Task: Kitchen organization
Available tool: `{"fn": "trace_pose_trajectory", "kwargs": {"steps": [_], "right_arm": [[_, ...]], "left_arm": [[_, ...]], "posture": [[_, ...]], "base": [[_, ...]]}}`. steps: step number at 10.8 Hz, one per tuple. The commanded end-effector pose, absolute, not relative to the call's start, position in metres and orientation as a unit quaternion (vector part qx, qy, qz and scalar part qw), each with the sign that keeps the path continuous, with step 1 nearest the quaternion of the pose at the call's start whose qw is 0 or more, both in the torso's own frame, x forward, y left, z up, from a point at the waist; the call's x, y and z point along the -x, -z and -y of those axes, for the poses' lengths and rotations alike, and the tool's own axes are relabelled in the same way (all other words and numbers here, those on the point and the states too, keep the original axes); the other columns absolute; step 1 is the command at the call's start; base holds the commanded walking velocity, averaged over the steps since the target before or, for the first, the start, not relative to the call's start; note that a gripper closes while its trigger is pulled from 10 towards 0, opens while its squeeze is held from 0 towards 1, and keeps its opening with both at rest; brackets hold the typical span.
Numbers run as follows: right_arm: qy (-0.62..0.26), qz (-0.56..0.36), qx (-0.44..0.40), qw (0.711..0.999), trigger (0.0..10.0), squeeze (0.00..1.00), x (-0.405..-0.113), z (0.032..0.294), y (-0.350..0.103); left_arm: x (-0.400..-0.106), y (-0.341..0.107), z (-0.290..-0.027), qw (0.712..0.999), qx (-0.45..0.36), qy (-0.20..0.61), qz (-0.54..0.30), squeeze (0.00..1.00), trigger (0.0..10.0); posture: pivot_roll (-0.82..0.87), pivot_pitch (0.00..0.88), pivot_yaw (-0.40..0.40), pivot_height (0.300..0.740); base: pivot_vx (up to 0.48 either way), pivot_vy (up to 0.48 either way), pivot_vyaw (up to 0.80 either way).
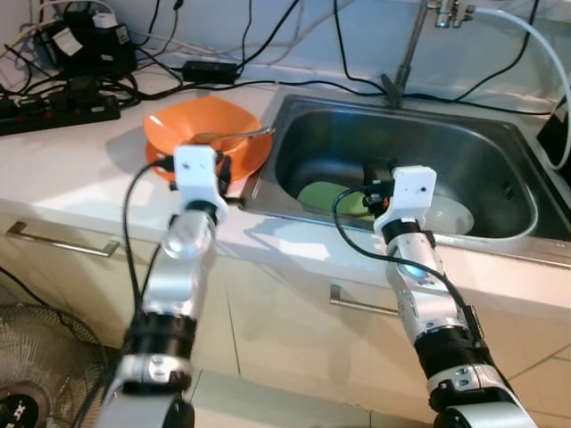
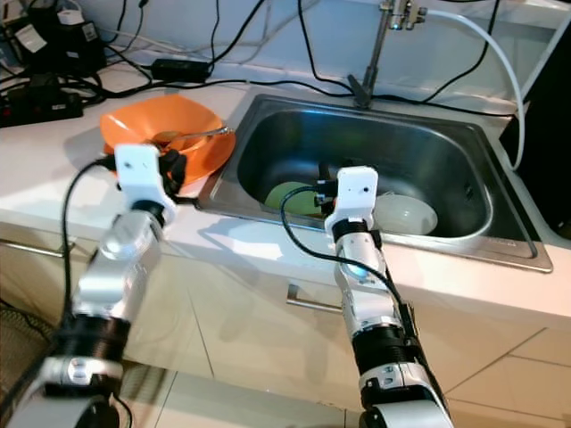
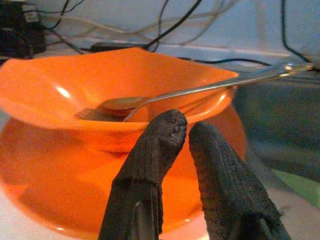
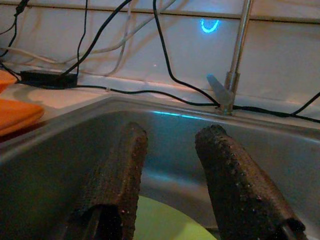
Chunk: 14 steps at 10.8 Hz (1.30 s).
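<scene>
An orange bowl [image 1: 205,123] rests on an orange plate [image 3: 60,185] on the counter left of the sink, with a metal spoon [image 3: 200,90] lying in it, handle toward the sink. My left gripper [image 3: 186,129] hovers just in front of the bowl's near rim, shut with nothing held. In the steel sink [image 1: 464,152] lie a green plate [image 1: 319,196] and a white bowl [image 1: 453,217]. My right gripper [image 4: 172,137] hangs open over the sink's near side, above the green plate.
A faucet [image 1: 409,49] stands behind the sink. Black cables, a power strip [image 1: 53,111] and adapters crowd the counter's back left. Drawer handles [image 1: 62,241] run along the cabinet front, and a floor fan [image 1: 36,357] stands low on the left.
</scene>
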State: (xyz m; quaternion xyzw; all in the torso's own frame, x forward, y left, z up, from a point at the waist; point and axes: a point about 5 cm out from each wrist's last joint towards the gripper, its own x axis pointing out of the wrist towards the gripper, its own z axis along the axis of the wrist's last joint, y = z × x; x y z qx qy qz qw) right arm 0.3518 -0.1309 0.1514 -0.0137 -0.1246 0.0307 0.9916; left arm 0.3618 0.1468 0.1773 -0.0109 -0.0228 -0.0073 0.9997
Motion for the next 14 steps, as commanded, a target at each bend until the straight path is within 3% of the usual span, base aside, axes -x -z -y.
{"fn": "trace_pose_trajectory", "kwargs": {"steps": [1,5,8,14], "right_arm": [[-0.022,0.131,0.010,0.991,10.0,0.00,-0.353,0.136,-0.157],[-0.017,0.128,0.012,0.992,10.0,0.00,-0.352,0.139,-0.156],[-0.019,0.126,0.010,0.992,10.0,0.00,-0.352,0.137,-0.156],[-0.016,0.124,0.009,0.992,10.0,0.00,-0.352,0.137,-0.154]], "left_arm": [[-0.362,-0.183,-0.148,1.000,0.016,0.001,0.011,0.00,10.0],[-0.354,-0.197,-0.147,1.000,0.019,0.006,-0.003,0.00,10.0],[-0.336,-0.195,-0.129,0.999,0.031,0.035,-0.022,0.00,10.0],[-0.364,-0.223,-0.146,0.999,0.024,0.012,0.043,0.00,10.0]], "posture": [[0.20,0.032,-0.007,0.740],[0.20,0.046,-0.009,0.740],[0.21,0.049,-0.012,0.740],[0.20,0.042,-0.003,0.740]], "base": [[0.000,0.000,0.00],[0.000,0.000,0.00],[0.000,0.000,0.00],[0.000,0.000,0.00]]}}
